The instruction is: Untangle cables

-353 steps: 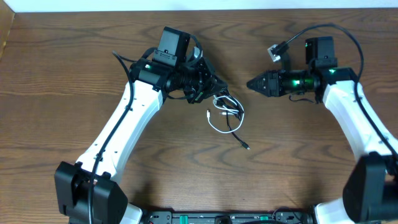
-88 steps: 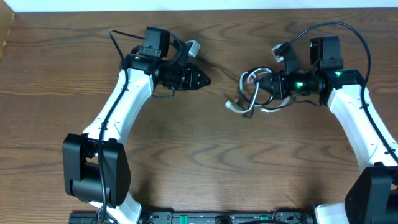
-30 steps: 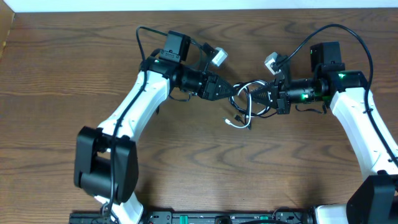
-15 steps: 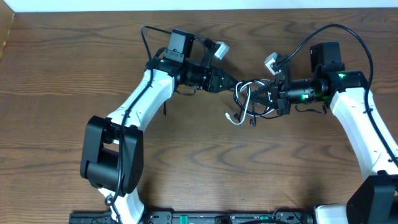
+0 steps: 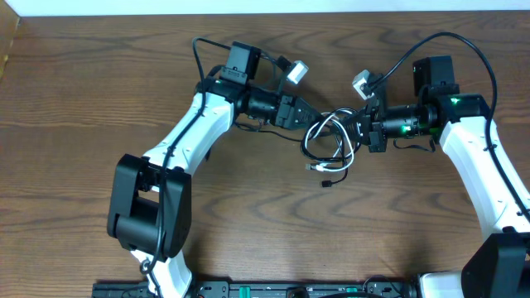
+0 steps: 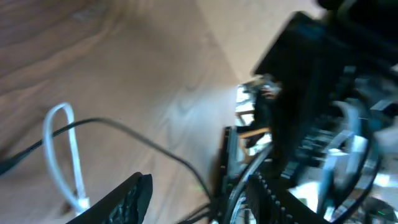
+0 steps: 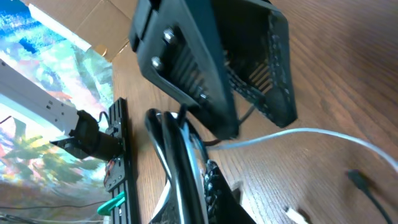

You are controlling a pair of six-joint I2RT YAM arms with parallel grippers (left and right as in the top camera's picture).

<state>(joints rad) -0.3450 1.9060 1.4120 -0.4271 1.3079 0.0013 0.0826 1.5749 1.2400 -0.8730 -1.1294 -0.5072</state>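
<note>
Cables [image 5: 330,142] slackened, loops dropped lower over the desk [image 5: 248,232] than a moment before. Left hand [image 5: 301,116] partly spread, gripping nothing; right hand [image 5: 358,132] pinched the cables.

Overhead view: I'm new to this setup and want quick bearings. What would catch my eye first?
The cables, a loose black-and-white tangle, sit in the middle of the view. The right gripper has its jaws shut on them. The left gripper points in from the opposite side, close beside the loops.
</note>
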